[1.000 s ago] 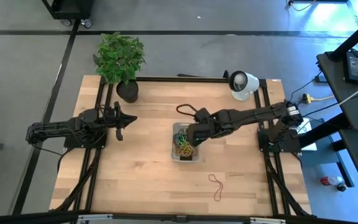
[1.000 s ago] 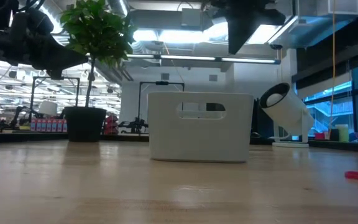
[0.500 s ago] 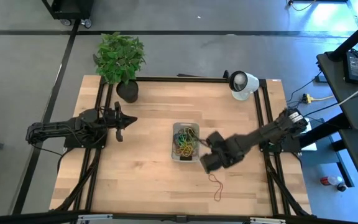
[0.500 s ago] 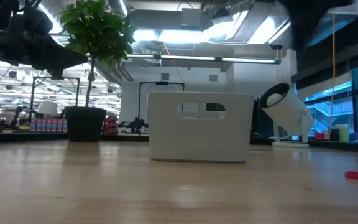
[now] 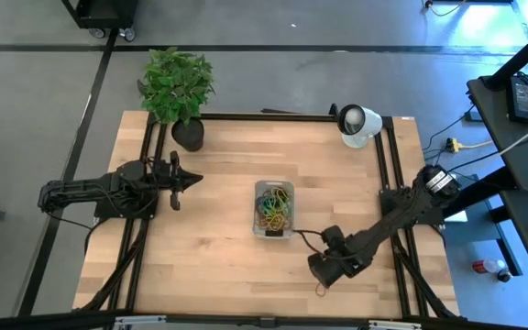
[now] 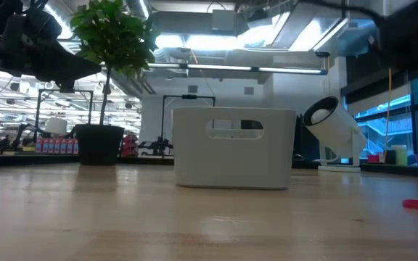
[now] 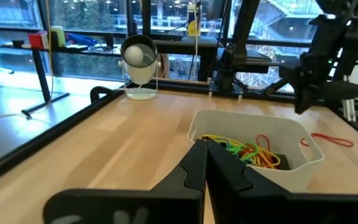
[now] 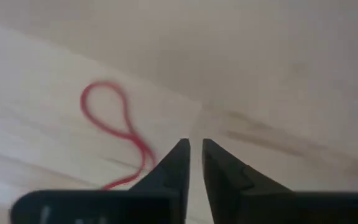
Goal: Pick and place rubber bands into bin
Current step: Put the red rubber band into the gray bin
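Note:
The bin (image 5: 274,209) stands mid-table with several coloured rubber bands (image 5: 272,213) lying in it; the left wrist view shows them as a heap (image 7: 244,150). One red rubber band (image 8: 110,124), twisted into a figure-eight, lies flat on the wood near the table's front right. My right gripper (image 5: 323,270) hangs over that band, pointing down. Its fingers (image 8: 194,148) are a narrow gap apart, the band lies just beside their tips, and nothing is between them. My left gripper (image 7: 205,146) waits shut at the table's left, pointing level toward the bin.
A potted plant (image 5: 177,87) stands at the far left corner and a round white lamp (image 5: 357,124) at the far right corner. Black frame rails (image 5: 385,165) run along the table's sides. Bare wood (image 5: 200,266) lies in front of the bin.
My right gripper has swung from above the bin toward the table's near edge and somewhat to the right. It has sunk and its wrist has rolled, and it now hangs over the red band. The band and the bin have stayed where they were.

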You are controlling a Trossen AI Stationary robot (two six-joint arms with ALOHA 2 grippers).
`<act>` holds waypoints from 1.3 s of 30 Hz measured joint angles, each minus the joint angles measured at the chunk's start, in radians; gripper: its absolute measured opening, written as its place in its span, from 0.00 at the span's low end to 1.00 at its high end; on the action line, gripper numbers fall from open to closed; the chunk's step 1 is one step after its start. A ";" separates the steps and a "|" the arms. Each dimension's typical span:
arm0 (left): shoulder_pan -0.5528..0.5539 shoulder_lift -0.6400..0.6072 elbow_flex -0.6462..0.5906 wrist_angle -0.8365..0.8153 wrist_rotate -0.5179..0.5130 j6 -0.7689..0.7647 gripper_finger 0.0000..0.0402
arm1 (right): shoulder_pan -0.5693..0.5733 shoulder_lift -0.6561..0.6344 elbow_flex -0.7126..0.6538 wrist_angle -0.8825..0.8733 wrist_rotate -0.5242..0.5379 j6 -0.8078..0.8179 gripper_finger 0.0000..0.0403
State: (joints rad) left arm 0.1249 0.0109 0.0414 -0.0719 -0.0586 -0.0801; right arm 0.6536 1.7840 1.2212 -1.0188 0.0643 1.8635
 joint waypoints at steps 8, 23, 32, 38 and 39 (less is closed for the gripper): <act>0.000 0.000 0.000 0.000 0.000 0.057 0.01 | 0.013 0.000 -0.174 0.411 -0.034 0.014 0.25; 0.000 0.000 0.000 0.000 -0.001 0.057 0.01 | 0.023 0.007 -0.189 0.428 -0.051 -0.145 0.27; 0.000 0.000 0.000 0.000 -0.001 0.057 0.02 | 0.054 0.031 -0.186 0.435 -0.058 -0.301 0.21; 0.000 0.000 0.000 0.000 -0.001 0.057 0.01 | 0.055 0.111 -0.160 0.420 -0.115 -0.288 0.15; 0.000 0.000 0.000 0.000 -0.001 0.057 0.01 | 0.054 0.118 -0.148 0.400 -0.118 -0.284 0.13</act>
State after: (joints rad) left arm 0.1249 0.0109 0.0414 -0.0715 -0.0593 -0.0227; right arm 0.7077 1.9022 1.0737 -0.6189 -0.0541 1.5799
